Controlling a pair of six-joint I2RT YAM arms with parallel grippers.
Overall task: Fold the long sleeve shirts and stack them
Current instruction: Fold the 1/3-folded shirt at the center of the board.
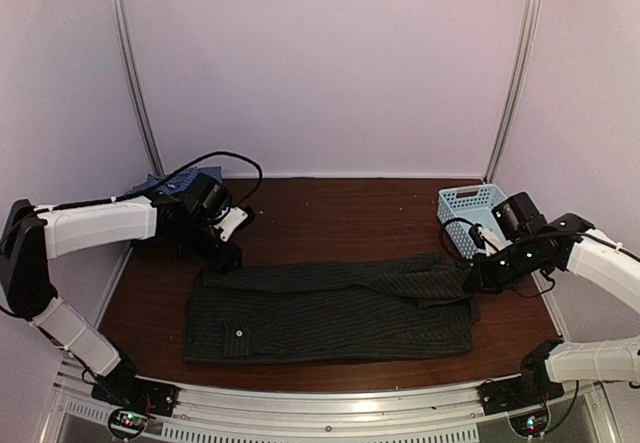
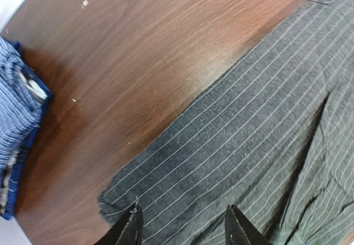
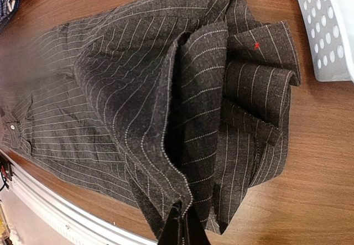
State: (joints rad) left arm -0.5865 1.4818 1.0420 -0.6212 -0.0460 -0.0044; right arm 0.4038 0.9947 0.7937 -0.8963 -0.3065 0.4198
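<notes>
The black pinstriped long sleeve shirt (image 1: 330,308) lies spread lengthwise across the middle of the table, bunched into folds at its right end, where a small red tag (image 3: 256,45) shows. My right gripper (image 3: 183,225) is shut on a raised edge of that bunched end (image 1: 478,275). Over the shirt's far left corner (image 2: 127,195) my left gripper (image 2: 185,229) stands open, fingertips apart just above the cloth with nothing held. The blue checked shirt (image 1: 178,183) lies folded at the back left, beside the left arm (image 2: 16,118).
A light blue plastic basket (image 1: 468,208) stands at the back right, close behind my right gripper, with its perforated wall (image 3: 326,29) next to the shirt's bunched end. The table's near edge has a metal rail (image 1: 320,413). White walls enclose the back and sides.
</notes>
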